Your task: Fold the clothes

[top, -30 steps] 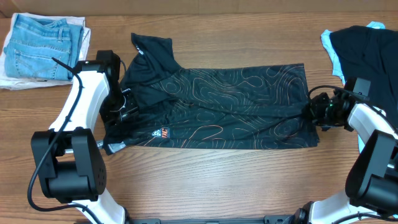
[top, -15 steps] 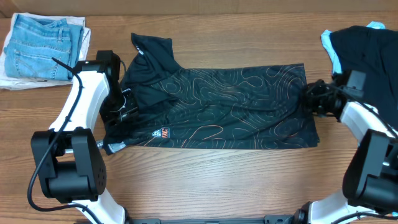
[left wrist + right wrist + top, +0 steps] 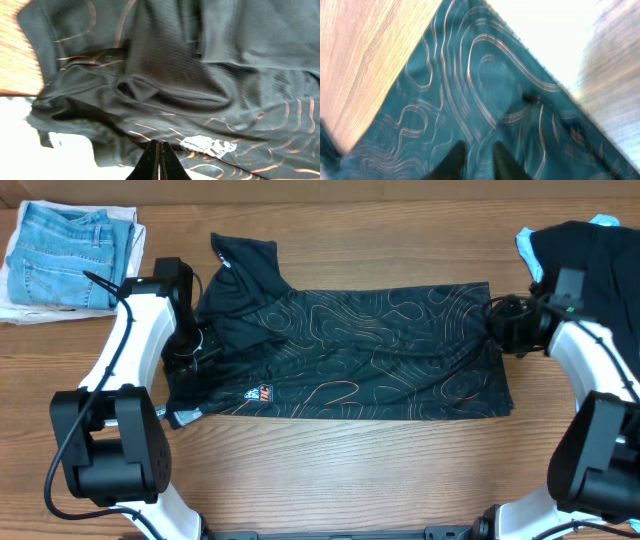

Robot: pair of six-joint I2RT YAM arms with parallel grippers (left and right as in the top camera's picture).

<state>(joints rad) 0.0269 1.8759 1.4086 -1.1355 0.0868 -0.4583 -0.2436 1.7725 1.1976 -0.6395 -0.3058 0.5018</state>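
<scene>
The black shirt (image 3: 350, 350) with thin orange contour lines lies spread flat across the middle of the table, one sleeve pointing to the far left. My left gripper (image 3: 192, 348) is shut, its tips over the rumpled left end of the shirt near a small white logo. In the left wrist view the closed tips (image 3: 159, 146) rest just above the fabric (image 3: 200, 75). My right gripper (image 3: 497, 320) is at the shirt's right edge, near the far corner. In the right wrist view its fingers (image 3: 475, 150) are apart over the shirt (image 3: 470, 90).
Folded light-blue jeans (image 3: 65, 240) lie on a white cloth at the far left corner. A pile of dark and light-blue garments (image 3: 590, 250) lies at the far right, behind my right arm. Bare wooden table (image 3: 350, 470) runs along the front.
My right gripper has moved along the shirt's right edge from near the front corner toward the far corner. My left gripper has shifted slightly away from the front.
</scene>
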